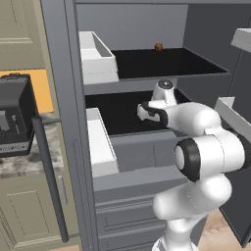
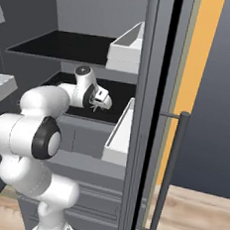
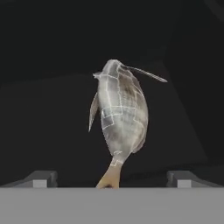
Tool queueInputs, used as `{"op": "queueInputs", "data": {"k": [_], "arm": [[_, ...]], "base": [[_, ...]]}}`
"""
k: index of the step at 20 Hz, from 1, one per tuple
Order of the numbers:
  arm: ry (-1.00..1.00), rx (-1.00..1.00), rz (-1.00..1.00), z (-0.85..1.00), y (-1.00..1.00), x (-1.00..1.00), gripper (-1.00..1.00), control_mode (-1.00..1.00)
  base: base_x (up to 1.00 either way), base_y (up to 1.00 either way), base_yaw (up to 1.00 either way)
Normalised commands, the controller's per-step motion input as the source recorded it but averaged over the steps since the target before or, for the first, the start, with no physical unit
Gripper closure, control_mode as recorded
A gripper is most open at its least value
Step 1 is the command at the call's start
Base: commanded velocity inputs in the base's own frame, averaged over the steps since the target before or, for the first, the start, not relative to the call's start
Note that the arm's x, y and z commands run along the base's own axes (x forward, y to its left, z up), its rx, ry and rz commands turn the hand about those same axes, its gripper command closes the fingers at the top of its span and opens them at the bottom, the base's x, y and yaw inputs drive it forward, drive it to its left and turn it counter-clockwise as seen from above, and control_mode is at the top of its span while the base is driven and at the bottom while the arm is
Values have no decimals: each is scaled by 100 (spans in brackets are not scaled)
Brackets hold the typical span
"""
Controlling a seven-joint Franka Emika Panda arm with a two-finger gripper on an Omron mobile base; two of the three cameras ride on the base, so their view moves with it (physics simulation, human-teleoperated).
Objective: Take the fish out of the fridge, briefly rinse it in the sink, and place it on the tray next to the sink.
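On the far left, a black appliance sits on the counter against an orange wall panel. Next comes the long dark handle on the open door, then the white door bins, one above the other. The fridge stands wide open, black shelves showing. Up on the top shelf, near the back, sits a small brown item. One shelf down, the arm reaches in from the lower right. And there is the gripper, fingers spread wide, holding nothing. In the hand view the fish lies on that dark lower shelf, silvery body ahead of the tips, its tail pointing back into the gap between them, touching neither. From the right base view the gripper hangs low over the lower shelf, just left of the lower door bin.
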Motion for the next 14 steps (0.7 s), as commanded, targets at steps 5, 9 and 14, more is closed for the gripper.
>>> {"op": "queueInputs", "data": {"k": [5, 9, 14], "arm": [[0, 0, 0, -3, 0, 62, -100, -100], [0, 0, 0, -25, 0, 31, -100, -100], [0, 0, 0, -43, -3, 4, -100, -100]], "base": [[0, 0, 0], [0, 0, 0], [0, 0, 0]]}}
